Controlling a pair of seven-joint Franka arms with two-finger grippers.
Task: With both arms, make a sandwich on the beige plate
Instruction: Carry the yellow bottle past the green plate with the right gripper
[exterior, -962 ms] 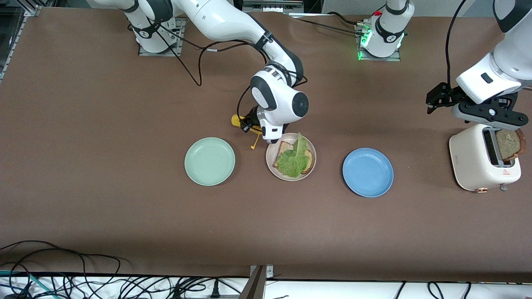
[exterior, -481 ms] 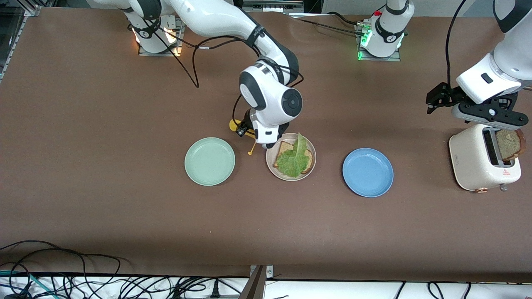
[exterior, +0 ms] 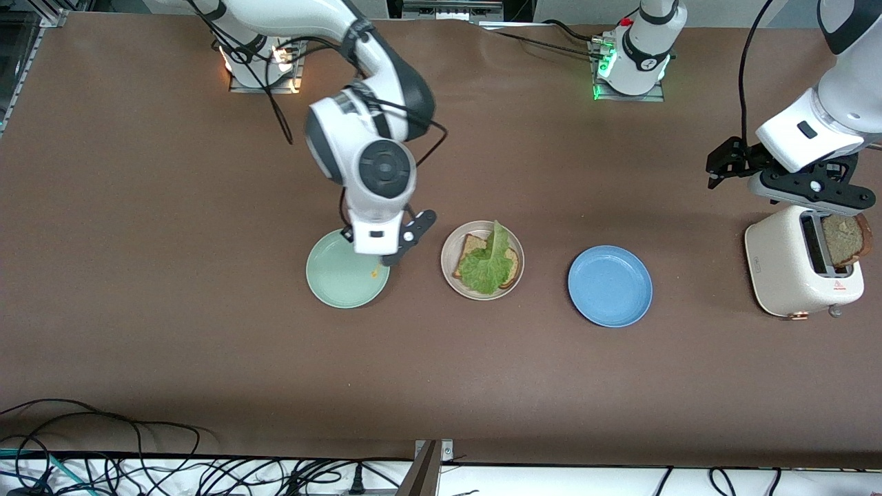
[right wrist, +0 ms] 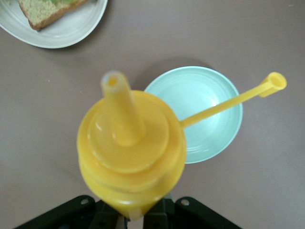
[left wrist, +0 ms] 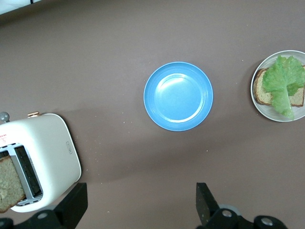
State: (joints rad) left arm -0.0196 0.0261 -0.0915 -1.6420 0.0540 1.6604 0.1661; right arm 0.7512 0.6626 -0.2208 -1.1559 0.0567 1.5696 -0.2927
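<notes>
The beige plate lies mid-table with one brown bread slice and a green lettuce leaf on top; the left wrist view shows that plate too. A second bread slice stands in the toaster. My left gripper hangs open and empty over the toaster. My right gripper is shut on a yellow squeeze bottle, nozzle up, over the rim of the mint-green plate, cap dangling on its strap. In the front view the right wrist hides most of that bottle.
A blue plate lies between the beige plate and the toaster. The mint-green plate sits beside the beige one, toward the right arm's end. Cables run along the table edge nearest the front camera.
The right arm has carried the yellow bottle away from the beige plate's rim toward its own end of the table, over the mint-green plate. The left arm has stayed still.
</notes>
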